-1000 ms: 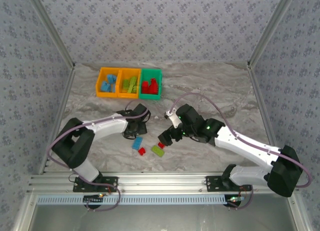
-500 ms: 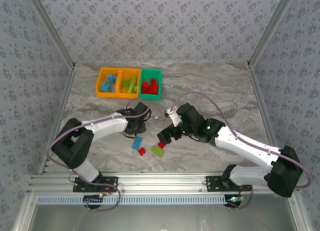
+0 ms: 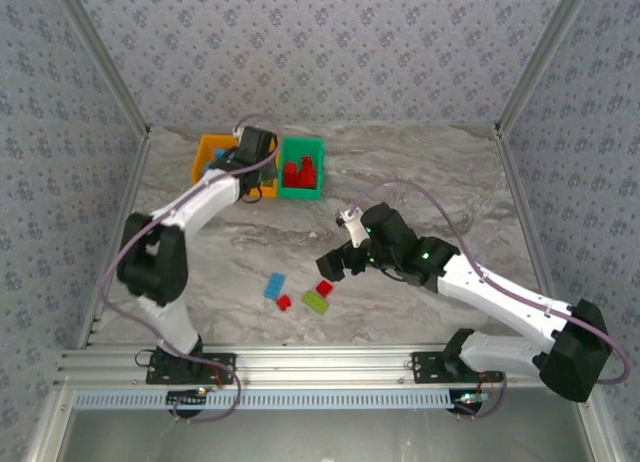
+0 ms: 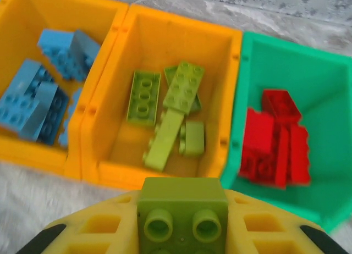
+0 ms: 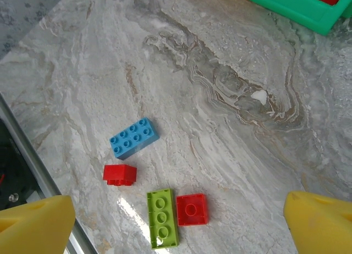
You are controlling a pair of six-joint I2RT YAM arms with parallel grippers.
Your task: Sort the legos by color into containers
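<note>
My left gripper hangs over the near rim of the middle orange bin, shut on a lime green brick. That bin holds several lime bricks. The left orange bin holds blue bricks and the green bin holds red ones. My right gripper is open above the table, its yellow fingertips wide apart. Below it lie a blue brick, a small red brick, an upturned lime brick and an upturned red brick.
The joined bins stand at the back left of the marble table. The loose bricks lie near the front middle, by the blue one. A metal rail runs along the near edge, and patterned walls close in the sides.
The left arm swung from the middle of the table up to the bins, carrying the lime brick. The right gripper drew back slightly from the loose bricks.
</note>
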